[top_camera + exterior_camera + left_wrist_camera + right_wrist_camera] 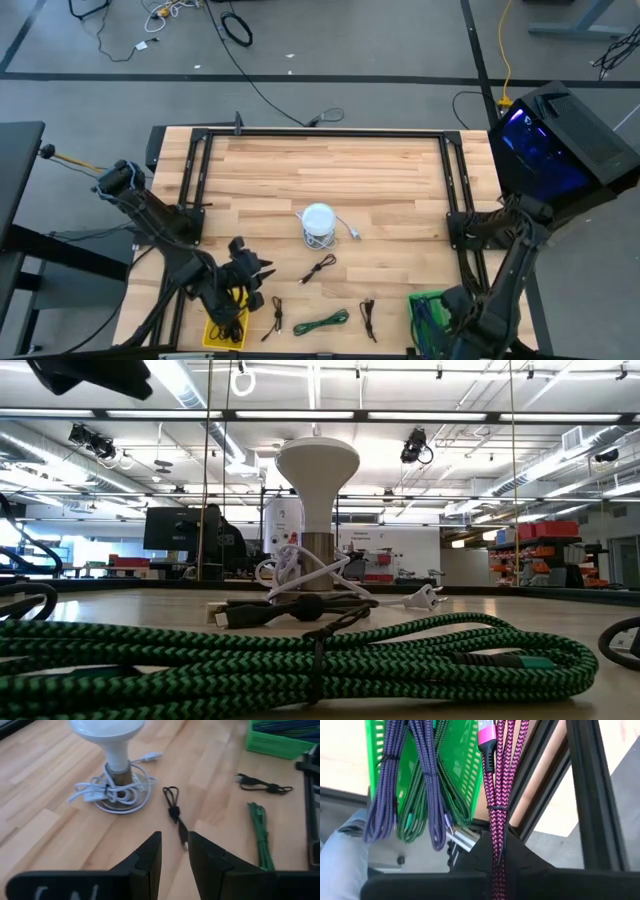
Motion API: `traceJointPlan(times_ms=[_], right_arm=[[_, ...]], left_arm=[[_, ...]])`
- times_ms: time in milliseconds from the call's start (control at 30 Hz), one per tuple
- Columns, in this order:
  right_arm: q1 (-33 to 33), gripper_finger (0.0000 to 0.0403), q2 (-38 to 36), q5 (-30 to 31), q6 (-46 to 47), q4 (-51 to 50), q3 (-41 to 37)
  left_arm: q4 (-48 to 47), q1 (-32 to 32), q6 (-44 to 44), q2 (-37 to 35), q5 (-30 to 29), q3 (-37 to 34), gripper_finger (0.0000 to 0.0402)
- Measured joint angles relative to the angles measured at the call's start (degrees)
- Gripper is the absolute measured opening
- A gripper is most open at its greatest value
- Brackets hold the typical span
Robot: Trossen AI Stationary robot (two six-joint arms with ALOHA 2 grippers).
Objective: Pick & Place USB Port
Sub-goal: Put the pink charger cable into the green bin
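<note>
The right hand [496, 851] pinches a pink braided cable [497, 775] above the green bin [455, 765] for sorting, while the left hand [174, 851], narrowly parted, lines up on the black cable [173, 810] on the desk [60, 830].

A pink and black braided cable [496, 780], folded into a bundle with a pink plug at its end, is gripped between the dark fingers of the right gripper [496, 851], which are closed on it. Beside it, purple braided cables [422, 775] and a green and black braided cable [427, 795] are seen hanging over a green plastic basket [457, 755]. A black metal frame rail [592, 795] is seen beyond the pink cable, with light wooden tabletop [540, 785] showing next to it.
</note>
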Motion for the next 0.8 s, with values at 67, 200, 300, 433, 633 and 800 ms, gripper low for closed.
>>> traceJointPlan(times_ms=[67,200,300,433,633,800], right_arm=[[0.0,0.001,1.3,0.0,-0.2,0.9,0.0],[0.1,0.001,3.4,-0.2,-0.4,2.0,0.0],[-0.2,0.001,4.7,2.0,-0.8,2.1,0.0],[-0.9,0.001,6.1,2.3,-2.7,2.4,0.0],[-1.7,0.001,7.5,2.1,-4.7,2.4,0.0],[-1.7,0.001,8.8,0.2,-4.9,2.3,0.0]], left_arm=[[0.5,-0.7,0.0,0.0,0.0,0.0,0.0101],[0.9,-1.7,0.2,0.0,-0.1,0.0,0.0101],[0.9,-1.9,0.7,0.0,-0.7,0.0,0.0101],[0.9,-1.8,0.7,0.0,-0.9,0.0,0.0101],[0.9,-1.9,0.7,0.0,-0.9,0.0,0.0101],[1.1,-1.9,0.7,0.0,-0.9,0.0,0.0101]])
